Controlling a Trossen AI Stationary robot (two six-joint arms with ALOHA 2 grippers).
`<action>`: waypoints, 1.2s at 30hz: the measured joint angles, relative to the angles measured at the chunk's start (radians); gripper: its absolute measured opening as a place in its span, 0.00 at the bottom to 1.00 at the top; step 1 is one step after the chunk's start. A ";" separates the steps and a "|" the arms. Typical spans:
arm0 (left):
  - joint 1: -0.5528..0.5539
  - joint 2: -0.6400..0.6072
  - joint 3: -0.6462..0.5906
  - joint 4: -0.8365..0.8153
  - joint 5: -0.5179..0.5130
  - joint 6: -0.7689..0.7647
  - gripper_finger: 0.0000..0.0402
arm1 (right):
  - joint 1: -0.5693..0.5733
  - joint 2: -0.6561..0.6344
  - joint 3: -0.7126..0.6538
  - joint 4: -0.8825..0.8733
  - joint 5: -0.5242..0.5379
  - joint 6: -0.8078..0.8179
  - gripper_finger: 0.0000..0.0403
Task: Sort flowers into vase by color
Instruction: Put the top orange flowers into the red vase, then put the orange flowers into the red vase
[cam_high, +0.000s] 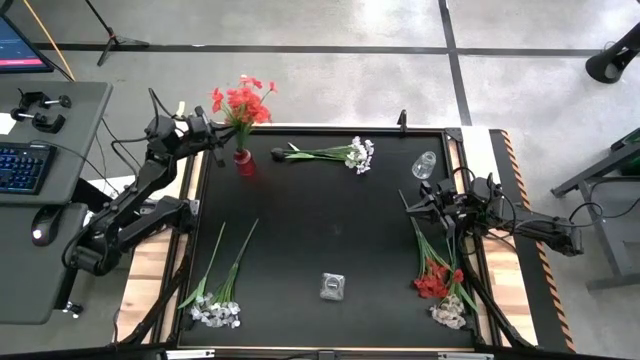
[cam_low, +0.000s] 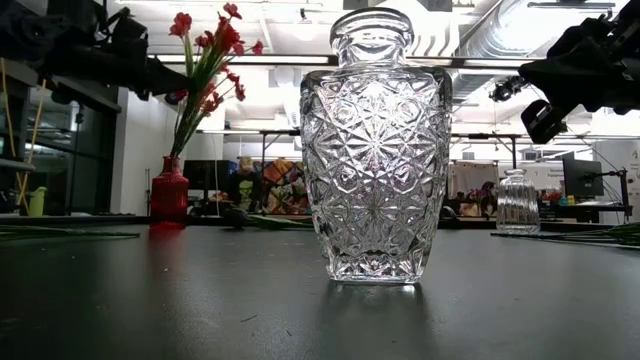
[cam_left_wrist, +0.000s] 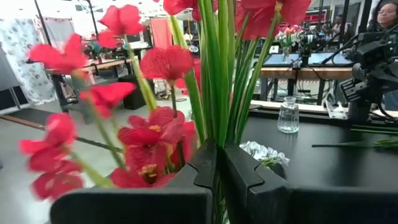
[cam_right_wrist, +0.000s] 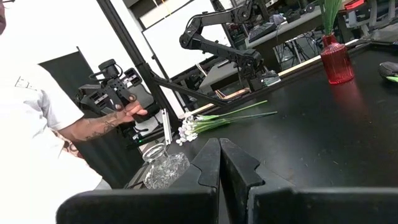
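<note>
Your red flowers (cam_high: 241, 101) are thin green-stemmed sprays with small clustered scarlet blossoms, standing upright in the small ribbed red glass vase (cam_high: 244, 161) at the far left of the black table (cam_high: 320, 225). Your left gripper (cam_high: 215, 135) sits right against that bunch: in the left wrist view its two dark fingers (cam_left_wrist: 205, 165) are pressed together with green stems rising just beyond them, though you cannot tell whether any stem is actually pinched.

A white-blossomed spray (cam_high: 335, 154) lies flat on the table just beside the red vase. Two more white sprays (cam_high: 215, 300) lie at the near left corner, and a mixed heap of red and white sprays (cam_high: 438, 275) lies at the near right.

Your right gripper (cam_high: 412, 205) hovers above the stem ends of that heap, jaws closed and empty. A small clear glass vase (cam_high: 425, 164) stands beyond it, and a cut-glass clear vase (cam_high: 333, 286) stands near the front edge.
</note>
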 joint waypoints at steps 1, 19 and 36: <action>0.000 0.000 0.000 0.000 0.000 -0.007 0.00 | 0.000 0.000 0.000 0.000 0.000 0.000 0.00; 0.000 -0.049 0.000 -0.136 -0.019 -0.026 0.25 | 0.000 0.000 0.000 0.000 0.000 0.000 0.00; 0.000 -0.185 0.000 -0.138 -0.019 -0.160 0.54 | 0.000 0.000 0.000 0.000 0.000 0.000 0.00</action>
